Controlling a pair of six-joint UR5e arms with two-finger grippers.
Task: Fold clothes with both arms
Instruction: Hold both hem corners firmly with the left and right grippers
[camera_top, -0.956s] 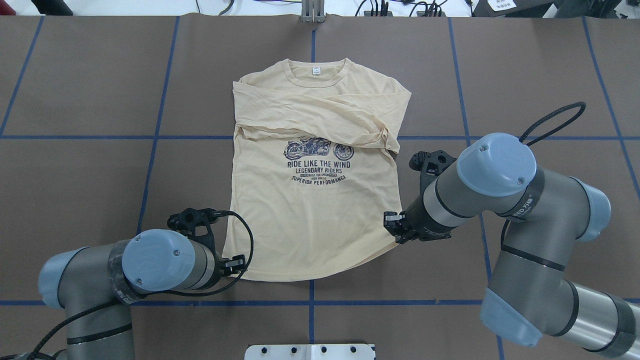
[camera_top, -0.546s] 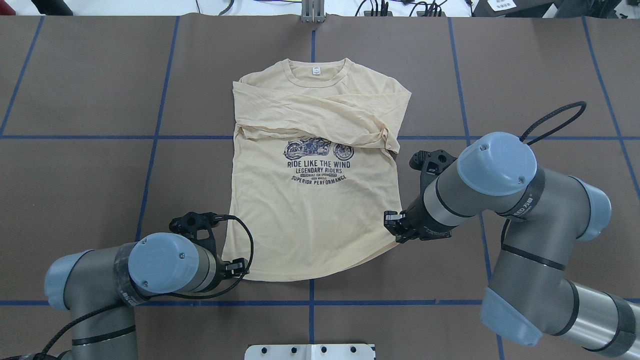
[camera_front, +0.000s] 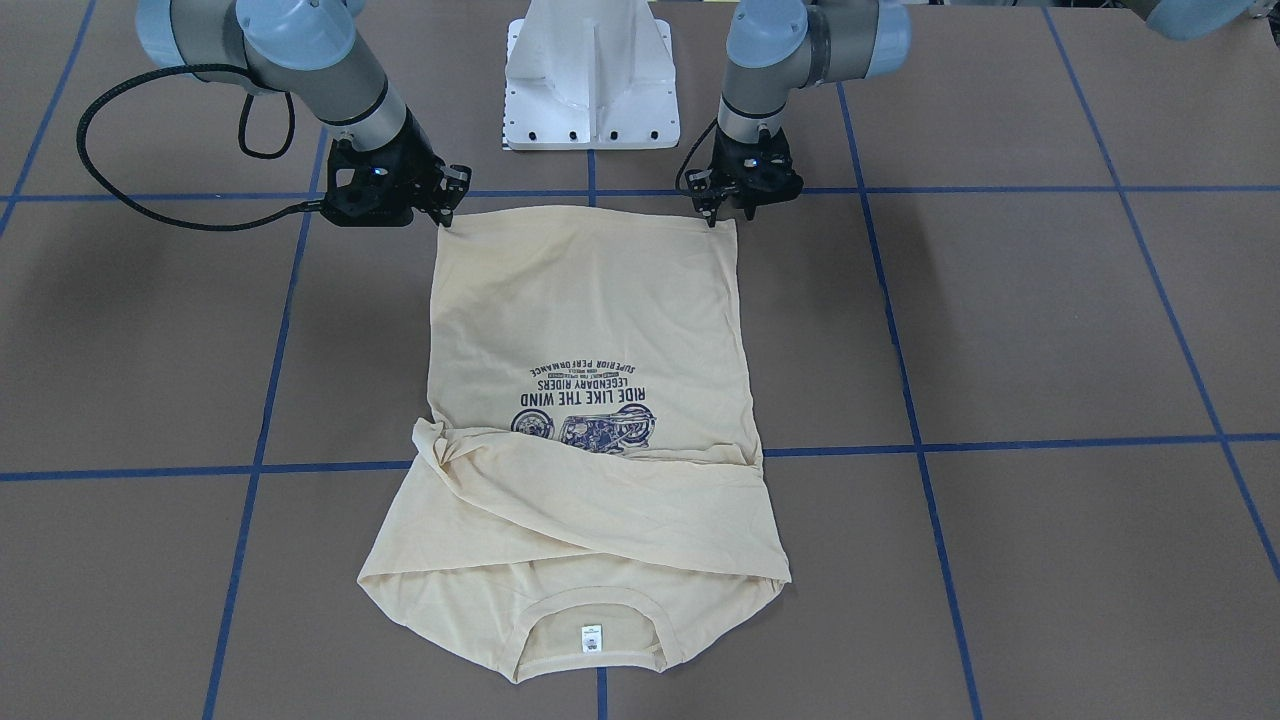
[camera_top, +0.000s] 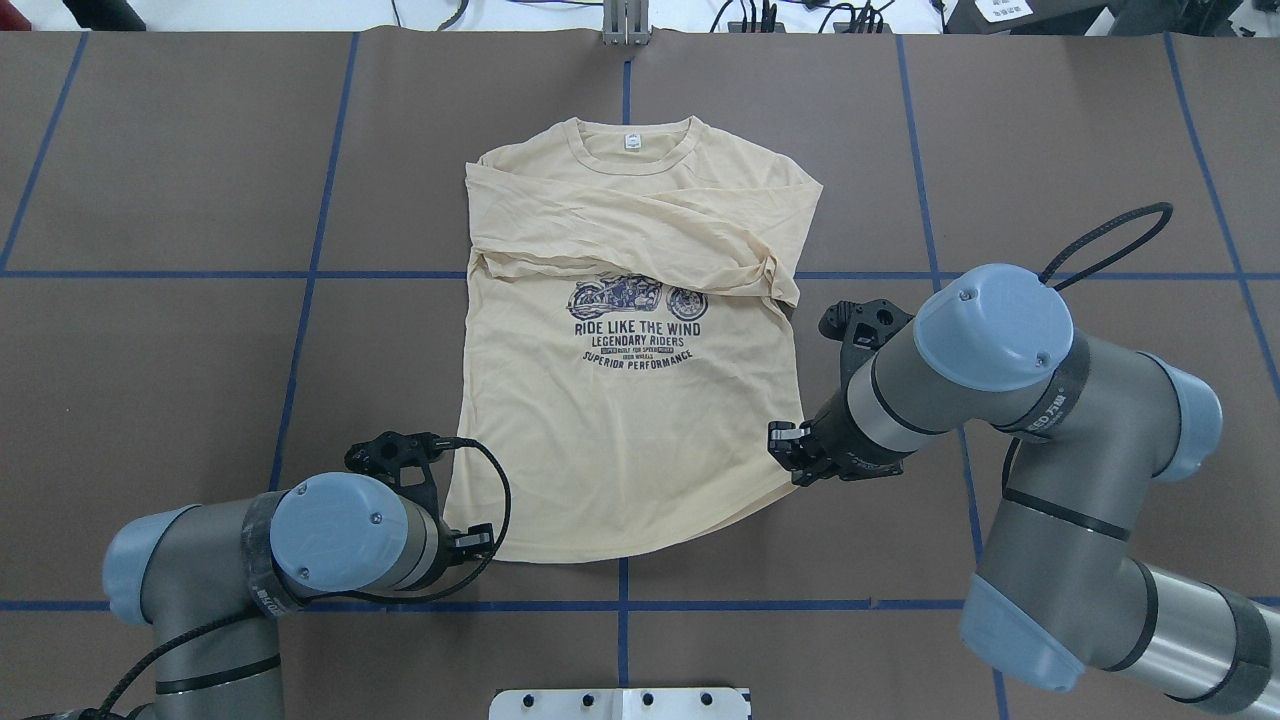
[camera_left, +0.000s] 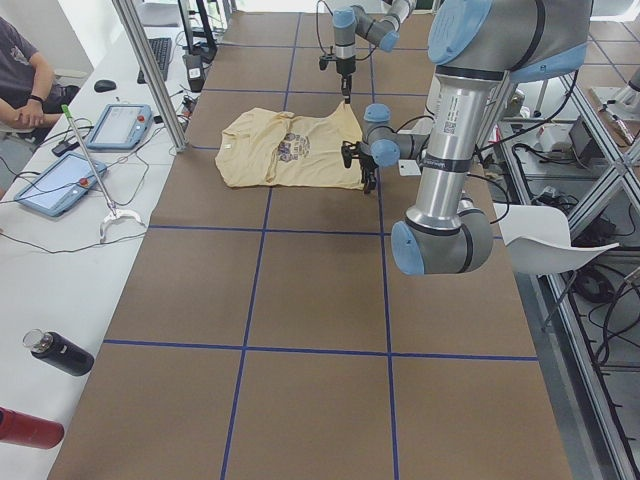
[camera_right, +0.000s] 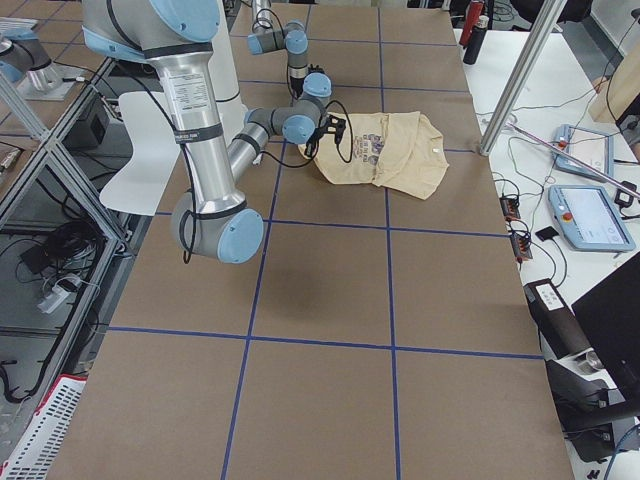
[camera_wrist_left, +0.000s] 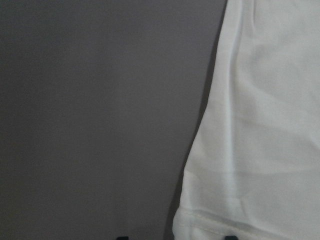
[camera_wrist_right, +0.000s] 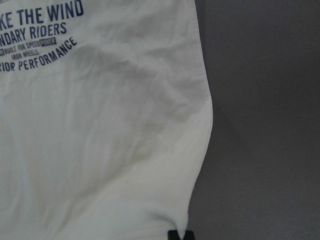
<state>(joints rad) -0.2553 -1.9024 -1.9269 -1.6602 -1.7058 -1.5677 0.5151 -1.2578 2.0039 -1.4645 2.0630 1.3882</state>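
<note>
The pale cream-yellow T-shirt (camera_top: 620, 430) lies flat on the brown table, print side up, collar and white label at the far end. Its sleeves are folded across the chest above the motorcycle print (camera_top: 637, 297). My left gripper (camera_top: 478, 543) is open at the hem's left corner. In the left wrist view that corner (camera_wrist_left: 200, 220) lies between its two spread fingertips. My right gripper (camera_top: 790, 470) is shut on the hem's right corner, which is drawn slightly toward it. In the front view the left gripper (camera_front: 712, 212) and right gripper (camera_front: 447, 212) stand at the hem's two corners.
Blue tape lines (camera_top: 310, 275) grid the brown table cover. The white pedestal base (camera_front: 590, 80) stands just behind the hem. A side bench with tablets (camera_left: 60, 185), where a person sits, runs along the far edge. Bottles (camera_left: 60, 353) lie there.
My left arm has shifted toward the robot and slightly right, bringing its gripper down to the hem's left corner. The right arm and the shirt have stayed put.
</note>
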